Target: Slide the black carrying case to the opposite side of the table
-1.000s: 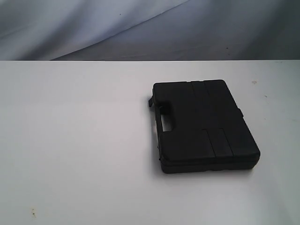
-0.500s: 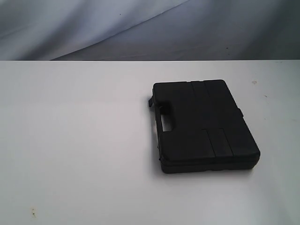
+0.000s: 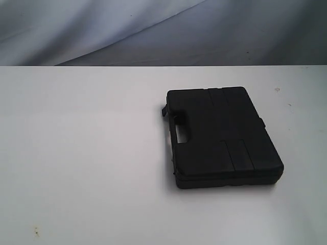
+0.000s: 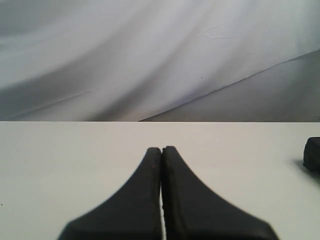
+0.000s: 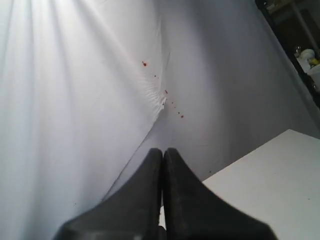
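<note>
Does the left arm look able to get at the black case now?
Probably yes: only open table lies between its shut jaws and the case, whose corner shows in the left wrist view.

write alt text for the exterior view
A flat black case lies closed on a white table, right of centre, its cut-out handle facing left. No robot arm is in view; pale cloth hangs behind.
</note>
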`<state>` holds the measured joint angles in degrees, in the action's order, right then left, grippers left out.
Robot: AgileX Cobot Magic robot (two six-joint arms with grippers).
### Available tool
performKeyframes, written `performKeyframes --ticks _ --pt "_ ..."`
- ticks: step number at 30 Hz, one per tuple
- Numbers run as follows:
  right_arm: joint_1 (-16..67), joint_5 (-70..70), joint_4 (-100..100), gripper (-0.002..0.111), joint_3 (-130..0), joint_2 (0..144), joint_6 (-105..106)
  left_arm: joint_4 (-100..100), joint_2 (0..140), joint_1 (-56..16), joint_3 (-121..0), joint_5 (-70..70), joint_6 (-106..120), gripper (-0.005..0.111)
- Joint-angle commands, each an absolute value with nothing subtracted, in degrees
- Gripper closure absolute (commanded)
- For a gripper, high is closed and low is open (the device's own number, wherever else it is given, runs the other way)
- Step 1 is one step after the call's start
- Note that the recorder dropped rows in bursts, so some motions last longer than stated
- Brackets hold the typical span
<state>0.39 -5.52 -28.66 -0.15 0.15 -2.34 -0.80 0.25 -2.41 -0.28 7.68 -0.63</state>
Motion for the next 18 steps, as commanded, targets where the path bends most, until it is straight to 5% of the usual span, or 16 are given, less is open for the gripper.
performKeyframes --ticks 1,11,18 --pt "-0.03 -6.37 -25.91 0.108 0.0 0.0 -1.75 -0.76 0.0 -2.3 0.0 7.58 -1.18 0.107" --pt "0.08 -1.95 -16.41 0.108 -12.17 0.0 -1.37 -0.76 0.0 -2.3 0.0 7.58 -1.18 0.107" --pt "0.08 1.76 8.12 0.108 -23.87 11.01 0.0 -0.76 0.0 -2.3 0.0 7.58 -1.18 0.107"
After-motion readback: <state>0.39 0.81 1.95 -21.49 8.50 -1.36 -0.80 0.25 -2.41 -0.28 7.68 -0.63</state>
